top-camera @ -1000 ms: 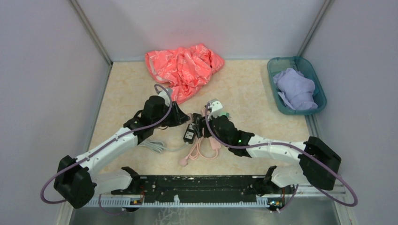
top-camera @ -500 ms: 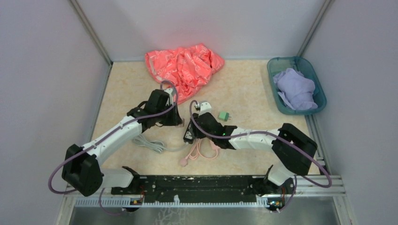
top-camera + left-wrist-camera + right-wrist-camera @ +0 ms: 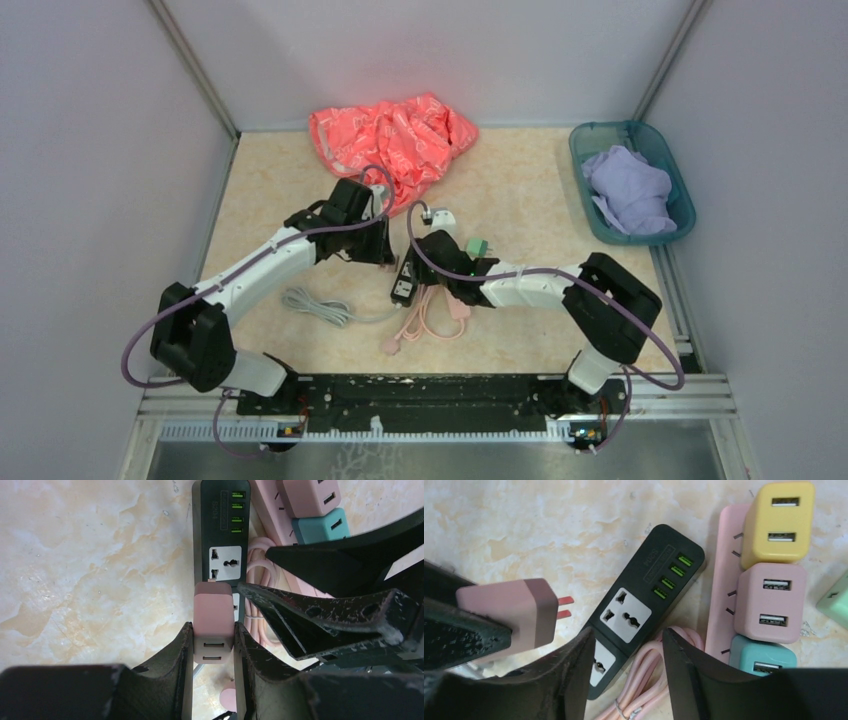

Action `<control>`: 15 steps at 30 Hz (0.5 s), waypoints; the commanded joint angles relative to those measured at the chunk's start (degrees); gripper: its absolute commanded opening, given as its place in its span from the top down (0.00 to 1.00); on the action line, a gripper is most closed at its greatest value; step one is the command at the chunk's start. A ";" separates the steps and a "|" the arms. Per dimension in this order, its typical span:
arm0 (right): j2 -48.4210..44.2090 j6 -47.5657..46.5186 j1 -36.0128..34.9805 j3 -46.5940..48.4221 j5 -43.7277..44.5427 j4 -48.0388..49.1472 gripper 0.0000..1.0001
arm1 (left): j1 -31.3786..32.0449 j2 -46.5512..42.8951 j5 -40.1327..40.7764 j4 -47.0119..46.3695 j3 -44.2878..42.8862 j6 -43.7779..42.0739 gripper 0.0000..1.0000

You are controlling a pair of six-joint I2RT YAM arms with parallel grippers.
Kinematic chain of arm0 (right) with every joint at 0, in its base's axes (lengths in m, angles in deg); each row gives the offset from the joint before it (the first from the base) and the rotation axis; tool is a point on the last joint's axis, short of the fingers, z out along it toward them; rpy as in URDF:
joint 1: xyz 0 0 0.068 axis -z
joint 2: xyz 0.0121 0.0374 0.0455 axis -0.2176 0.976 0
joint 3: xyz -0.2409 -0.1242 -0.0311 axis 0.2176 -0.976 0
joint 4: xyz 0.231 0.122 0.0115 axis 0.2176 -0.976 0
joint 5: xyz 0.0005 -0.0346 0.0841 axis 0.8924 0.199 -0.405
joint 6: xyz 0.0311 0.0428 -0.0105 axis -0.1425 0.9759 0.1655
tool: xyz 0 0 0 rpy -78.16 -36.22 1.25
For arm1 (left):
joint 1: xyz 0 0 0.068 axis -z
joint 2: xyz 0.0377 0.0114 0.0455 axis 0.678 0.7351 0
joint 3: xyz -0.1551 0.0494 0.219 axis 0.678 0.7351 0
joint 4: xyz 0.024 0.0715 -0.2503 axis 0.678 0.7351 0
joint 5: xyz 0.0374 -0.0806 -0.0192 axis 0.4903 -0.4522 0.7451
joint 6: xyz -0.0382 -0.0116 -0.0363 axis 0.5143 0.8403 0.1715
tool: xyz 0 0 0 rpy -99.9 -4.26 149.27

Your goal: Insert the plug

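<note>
The power strip's [image 3: 222, 535] near end is hidden behind the pink plug [image 3: 213, 612] and left fingers [image 3: 175, 675]. Green adapter [image 3: 836, 597] cut off at frame edge.

Pink two-tone plug [image 3: 213, 615] is pinched in the left gripper [image 3: 213, 628], its two prongs bare, pointing at the black power strip [image 3: 634, 611] and just short of it. The strip lies flat mid-table, white sockets facing up, green USB ports at one end.

Left gripper [image 3: 388, 252] and right gripper [image 3: 428, 264] are hanging close together over black strip [image 3: 403, 287], mid-table [image 3: 540, 190]. Pink cord [image 3: 428, 318] is lying beside strip; grey cord [image 3: 318, 306] is trailing left. Green adapter [image 3: 476, 246] is sitting by right arm. Lilac cloth [image 3: 628, 190] is lying in teal bin [image 3: 612, 129].
</note>
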 commanded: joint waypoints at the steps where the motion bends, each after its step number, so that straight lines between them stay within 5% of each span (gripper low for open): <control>1: -5.49 -8.13 0.48 -4.65 -5.01 13.13 0.44 | -1.13 0.17 -4.72 2.45 -2.71 -3.72 0.96; 10: -11.55 -31.27 0.54 -11.60 -16.12 24.32 0.29 | -2.63 -0.69 -12.49 7.73 -8.17 -9.02 0.96; 15: -15.83 -44.81 0.43 -19.92 -23.28 40.81 0.29 | -2.62 -1.89 -15.10 9.18 -9.13 -9.87 0.96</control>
